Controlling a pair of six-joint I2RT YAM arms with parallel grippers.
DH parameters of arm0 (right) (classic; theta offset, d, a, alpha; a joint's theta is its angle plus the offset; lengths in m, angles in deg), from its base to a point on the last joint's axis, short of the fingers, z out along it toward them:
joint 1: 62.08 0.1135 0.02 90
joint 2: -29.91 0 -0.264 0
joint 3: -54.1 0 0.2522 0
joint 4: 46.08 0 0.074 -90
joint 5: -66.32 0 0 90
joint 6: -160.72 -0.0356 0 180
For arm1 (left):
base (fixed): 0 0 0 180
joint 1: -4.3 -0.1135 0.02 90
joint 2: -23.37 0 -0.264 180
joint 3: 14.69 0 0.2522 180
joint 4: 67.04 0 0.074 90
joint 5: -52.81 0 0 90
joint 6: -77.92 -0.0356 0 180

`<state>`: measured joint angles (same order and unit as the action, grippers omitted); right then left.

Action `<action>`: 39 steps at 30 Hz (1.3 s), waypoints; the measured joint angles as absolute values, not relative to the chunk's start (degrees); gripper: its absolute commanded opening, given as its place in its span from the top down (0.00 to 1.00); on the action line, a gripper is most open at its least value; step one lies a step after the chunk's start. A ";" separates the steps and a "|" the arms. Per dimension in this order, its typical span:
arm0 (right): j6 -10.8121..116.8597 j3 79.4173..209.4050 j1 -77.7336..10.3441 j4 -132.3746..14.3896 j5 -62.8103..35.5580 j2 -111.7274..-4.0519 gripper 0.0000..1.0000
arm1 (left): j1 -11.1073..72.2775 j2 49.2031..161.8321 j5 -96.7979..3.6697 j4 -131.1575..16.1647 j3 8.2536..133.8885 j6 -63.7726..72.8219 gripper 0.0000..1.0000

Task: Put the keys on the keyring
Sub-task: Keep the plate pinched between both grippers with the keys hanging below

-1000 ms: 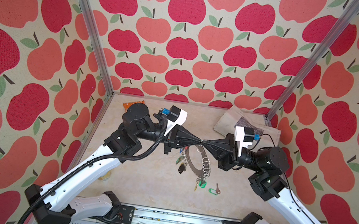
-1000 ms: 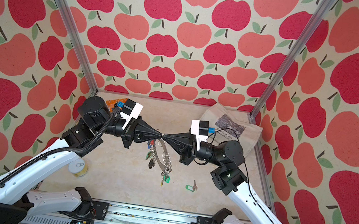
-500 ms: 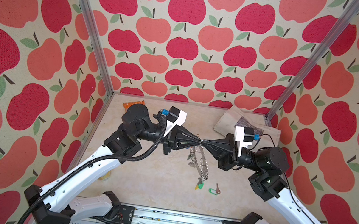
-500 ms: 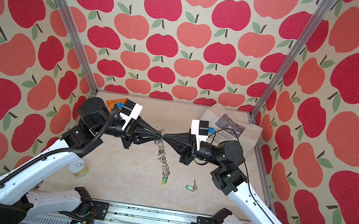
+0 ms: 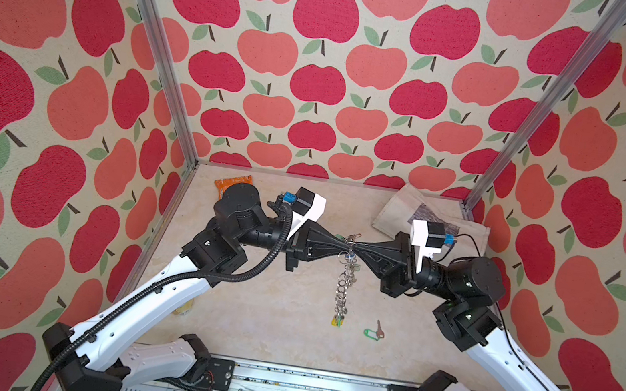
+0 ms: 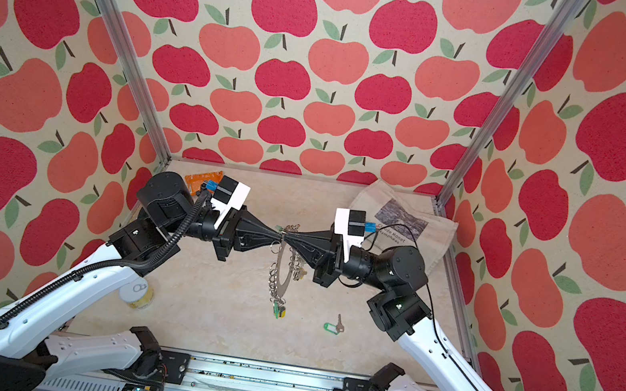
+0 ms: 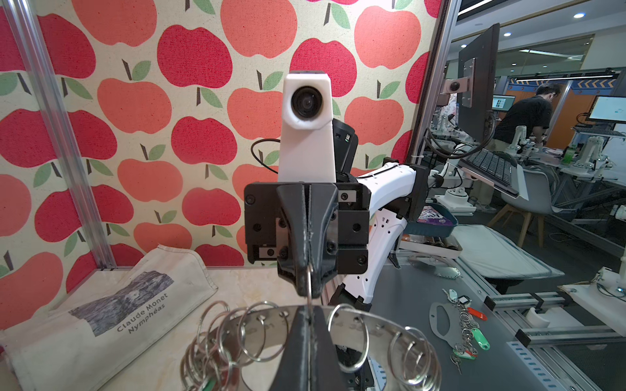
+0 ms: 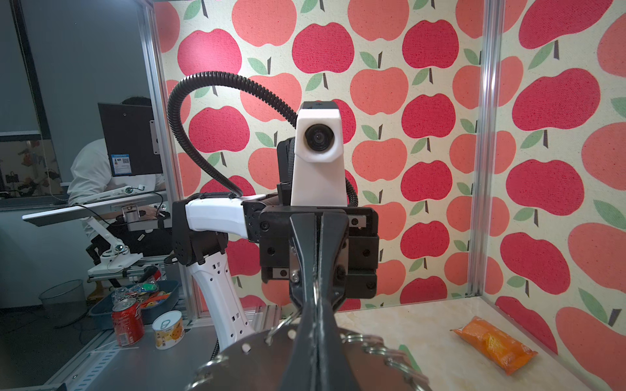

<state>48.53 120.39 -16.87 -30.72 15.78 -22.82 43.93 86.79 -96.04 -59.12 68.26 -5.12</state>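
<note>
1. Meeting tip to tip above the middle of the worktop [image 5: 261,336], the left fingers [image 5: 325,241] and the right fingers [image 5: 376,250] point straight at each other in both top views. Each pair is pressed fully together with no gap showing.
2. Between those tips the keyring [image 6: 282,274] is pinched by both arms and hangs in the air below them, its flat disc turned nearly edge-on to the top views.
3. Each wrist view looks along its own closed fingers at the opposite arm's closed pair, with the disc's upper rim lying across just beneath the tips. A thin wire loop shows at the contact, so the grip may be on one of the wire rings [image 7: 216,352] rather than on the rim itself; the spot is too crowded to tell.
4. More wire rings line the rim on both sides of the grip.
5. A few keys [image 5: 338,319] dangle at the keyring's low end, a green tag among them.
6. One loose key [image 5: 373,331] with a green tag lies flat on the worktop, near the hanging bunch on the right arm's side and apart from it.
7. An orange packet [image 5: 229,185] lies at the back behind the left arm. A printed cloth bag [image 6: 404,218] fills the back corner behind the right arm, and a can [image 6: 137,293] stands beside the left forearm.
</note>
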 measured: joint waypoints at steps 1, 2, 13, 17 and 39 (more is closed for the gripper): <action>48.53 120.33 -16.87 -30.70 15.67 -22.82 1.00 | 43.93 86.79 -95.89 -59.12 68.24 -5.12 0.99; 48.53 120.33 -16.82 -30.70 15.59 -22.82 1.00 | 43.93 86.79 -95.74 -59.15 68.22 -5.12 0.99; 48.53 119.52 -15.58 -30.50 14.52 -23.26 1.00 | 44.04 84.39 -92.02 -60.96 66.77 -5.25 0.82; 48.53 119.52 -15.58 -30.48 14.32 -23.26 1.00 | 44.04 84.30 -91.76 -61.33 66.71 -5.32 0.82; 48.55 119.52 -14.94 -30.24 13.64 -23.52 1.00 | 44.04 84.43 -91.80 -61.22 66.51 -5.10 0.93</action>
<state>48.55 119.52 -14.94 -30.24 13.64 -23.52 44.04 84.43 -91.80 -61.22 66.51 -5.10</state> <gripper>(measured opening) 0.044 0.085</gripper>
